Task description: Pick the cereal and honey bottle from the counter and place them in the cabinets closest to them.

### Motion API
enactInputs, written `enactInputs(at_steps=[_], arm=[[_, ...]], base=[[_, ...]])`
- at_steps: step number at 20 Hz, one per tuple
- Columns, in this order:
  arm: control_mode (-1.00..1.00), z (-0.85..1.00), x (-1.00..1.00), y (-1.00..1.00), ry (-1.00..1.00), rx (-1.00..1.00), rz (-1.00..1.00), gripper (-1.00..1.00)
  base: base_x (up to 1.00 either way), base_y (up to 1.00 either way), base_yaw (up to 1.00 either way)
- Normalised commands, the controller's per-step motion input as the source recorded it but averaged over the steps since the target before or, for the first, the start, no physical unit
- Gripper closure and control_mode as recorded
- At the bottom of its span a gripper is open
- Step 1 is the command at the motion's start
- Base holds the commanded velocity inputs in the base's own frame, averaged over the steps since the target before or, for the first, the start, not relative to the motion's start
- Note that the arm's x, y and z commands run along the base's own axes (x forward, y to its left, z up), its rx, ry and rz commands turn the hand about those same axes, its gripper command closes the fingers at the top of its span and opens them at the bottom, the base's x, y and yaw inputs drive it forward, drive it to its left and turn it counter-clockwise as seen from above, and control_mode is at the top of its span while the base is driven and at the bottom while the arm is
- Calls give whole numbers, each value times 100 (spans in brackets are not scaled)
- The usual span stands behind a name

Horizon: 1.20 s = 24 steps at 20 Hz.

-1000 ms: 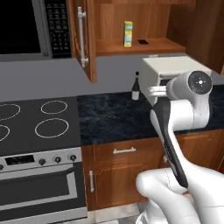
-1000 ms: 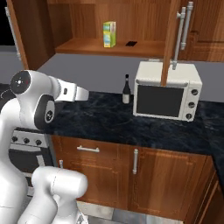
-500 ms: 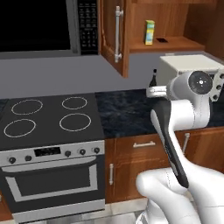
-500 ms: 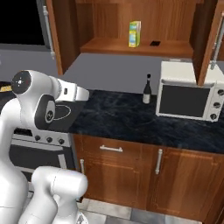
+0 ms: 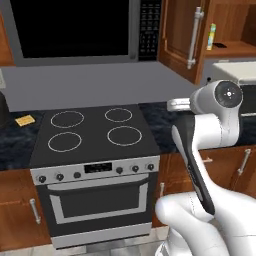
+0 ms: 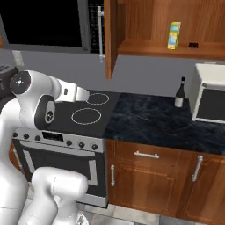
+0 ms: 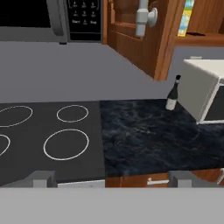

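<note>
- Right base view: cereal (image 6: 174,35) stands upright on the shelf of the open upper cabinet (image 6: 145,26), near the shelf's middle, long axis vertical.
- Honey bottle: I can't find it; I judge it's still to fetch.
- Wine bottle (image 6: 179,92) sits at the counter (image 6: 154,123) back edge, just beside the toaster oven (image 6: 211,99).
- My gripper (image 7: 109,180) has jaws spread wide, empty, over the stove (image 5: 92,135); cereal lies up and right of them.

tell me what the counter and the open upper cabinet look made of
Counter: dark polished stone by its look, black with faint bluish marbling. Open cabinet: reddish-brown wood, with visible grain and a slight sheen; its long bar handle looks like brushed silver metal.
</note>
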Motion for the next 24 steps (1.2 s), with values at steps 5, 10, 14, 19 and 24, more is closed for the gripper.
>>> enactInputs(at_steps=[5, 10, 14, 19, 24], arm=[[100, 0, 0, 0, 0, 0, 0, -100], [100, 0, 0, 0, 0, 0, 0, -100], [100, 0, 0, 0, 0, 0, 0, -100], [100, 0, 0, 0, 0, 0, 0, -100], [100, 0, 0, 0, 0, 0, 0, -100]], base=[[0, 74, 1], [0, 79, 1], [1, 78, 0], [4, 76, 0], [7, 60, 0]])
